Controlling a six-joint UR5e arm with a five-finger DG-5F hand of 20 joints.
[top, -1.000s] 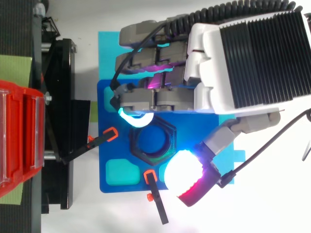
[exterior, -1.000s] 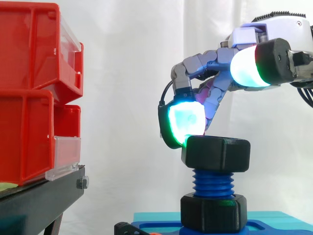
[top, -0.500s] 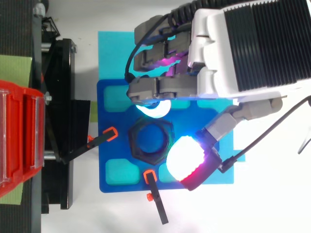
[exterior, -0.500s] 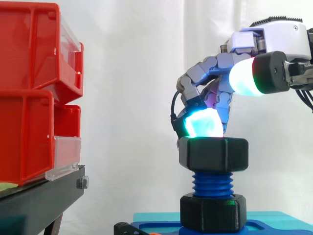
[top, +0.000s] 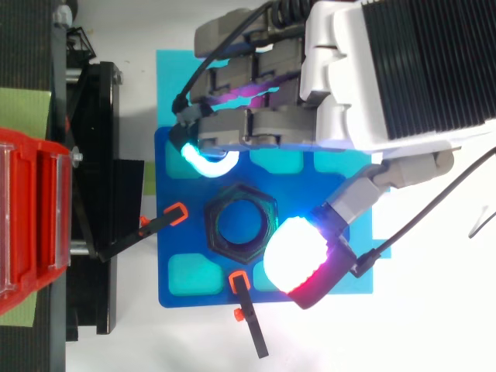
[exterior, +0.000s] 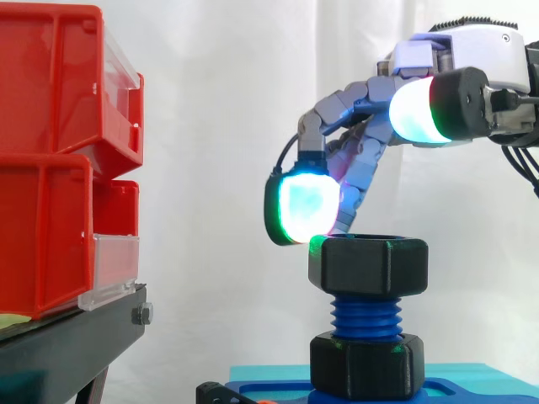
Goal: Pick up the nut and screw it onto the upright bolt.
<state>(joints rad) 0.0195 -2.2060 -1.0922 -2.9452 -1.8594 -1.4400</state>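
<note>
My fingers (exterior: 303, 210) are loosely bent and spread wide of my thumb (exterior: 417, 111), pinching nothing. The foremost pad hangs at the upper left corner of the nut (exterior: 368, 265), touching or just clear, I cannot tell. Leftward, the red bins (exterior: 50, 160) on their black stand (exterior: 67, 345) are well apart, so there is open room there. The nut sits level on the top threads of the upright bolt (exterior: 366, 316), with bare thread below. My thumb is high to the right. I judge this is the screwing step, grip off the nut. Next I lower my hand (top: 387, 70), pinch opposite flats and twist, keeping the nut level.
</note>
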